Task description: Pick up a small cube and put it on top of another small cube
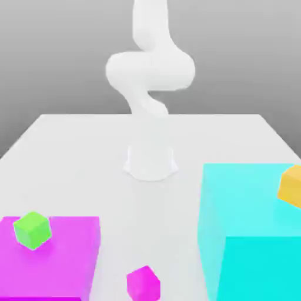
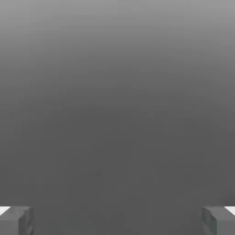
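1. While the gripper (image 2: 117,220) is seen in the hand view with its two fingertips (image 2: 16,220) spread wide apart and nothing between them, no cube is held; the jaws are judged fully open and empty.
2. On the table (image 1: 76,147), the white arm (image 1: 150,67) is seen upright at its base, well behind all the cubes as the exterior view shows them.
3. A small green cube (image 1: 32,229) is resting on top of the large magenta block (image 1: 50,258), near that block's far corner on the exterior view's left.
4. A small magenta cube (image 1: 143,283) is lying on the table just beside the magenta block, on its exterior-view right and apart from it.
5. A small orange cube (image 1: 291,185) is seen at the picture's edge, over the large cyan block (image 1: 250,229), which stands well to the exterior view's right of the magenta block; whether it rests flat there cannot be told.
6. No small cube is stacked on another small cube, so the task is judged not yet begun.
7. Everything is left to be done: one small cube is to be approached, gripped, lifted, carried over a second small cube and released squarely on top.
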{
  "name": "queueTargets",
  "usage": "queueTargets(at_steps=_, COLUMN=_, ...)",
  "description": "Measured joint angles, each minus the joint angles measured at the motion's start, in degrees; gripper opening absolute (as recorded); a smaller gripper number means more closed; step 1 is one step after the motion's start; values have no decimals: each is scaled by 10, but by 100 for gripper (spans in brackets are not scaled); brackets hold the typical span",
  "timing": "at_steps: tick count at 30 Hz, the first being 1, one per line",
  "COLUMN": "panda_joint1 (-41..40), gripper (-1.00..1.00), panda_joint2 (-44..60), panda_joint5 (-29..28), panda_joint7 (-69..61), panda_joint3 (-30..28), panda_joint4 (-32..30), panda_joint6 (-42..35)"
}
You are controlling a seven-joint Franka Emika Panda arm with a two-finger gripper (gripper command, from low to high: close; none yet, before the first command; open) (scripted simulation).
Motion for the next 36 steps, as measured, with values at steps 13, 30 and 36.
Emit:
queueTargets(at_steps=13, panda_joint1=-119, gripper=0, panda_joint2=275, panda_joint5=-101, panda_joint7=316, panda_joint3=101, panda_joint4=-38, panda_joint6=97)
queueTargets(at_steps=30, panda_joint1=-119, gripper=0, panda_joint2=606, panda_joint5=-97, panda_joint7=586, panda_joint3=88, panda_joint4=-75, panda_joint6=259)
queueTargets(at_steps=36, panda_joint1=-101, gripper=-100, panda_joint2=649, panda_joint5=-115, panda_joint7=601, panda_joint3=67, panda_joint4=-67, panda_joint6=293)
